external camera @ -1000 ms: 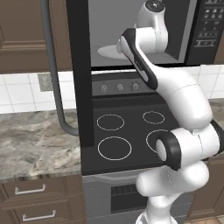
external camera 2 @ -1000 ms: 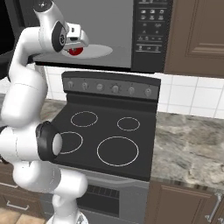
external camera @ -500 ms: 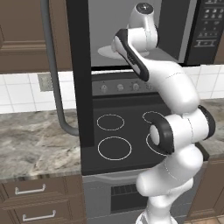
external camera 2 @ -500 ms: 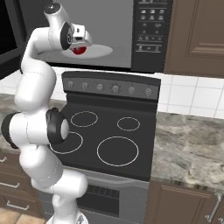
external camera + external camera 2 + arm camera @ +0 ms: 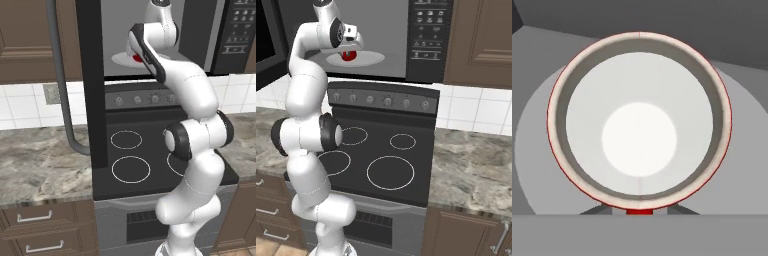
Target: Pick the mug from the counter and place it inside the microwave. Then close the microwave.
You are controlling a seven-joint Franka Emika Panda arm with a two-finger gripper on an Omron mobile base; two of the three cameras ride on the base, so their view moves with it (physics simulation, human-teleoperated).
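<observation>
The small red mug hangs low over the white turntable plate inside the microwave, whose door stands swung open to the left. From the right base view, the mug sits just under the hand, with my gripper shut on it. The hand view looks straight down into the mug's white interior; its red handle peeks out at the bottom between my gripper tips. The plate lies beneath. Whether the mug touches the plate, I cannot tell.
The black stovetop with white rings lies below the microwave, with a knob panel behind it. Marbled counter flanks it on both sides. The door's long grey handle curves down on the left. The button panel is right of the cavity.
The arm's elbow and upper links have swung in toward the middle of the stove. The hand with the mug has moved deeper into the microwave over the plate.
</observation>
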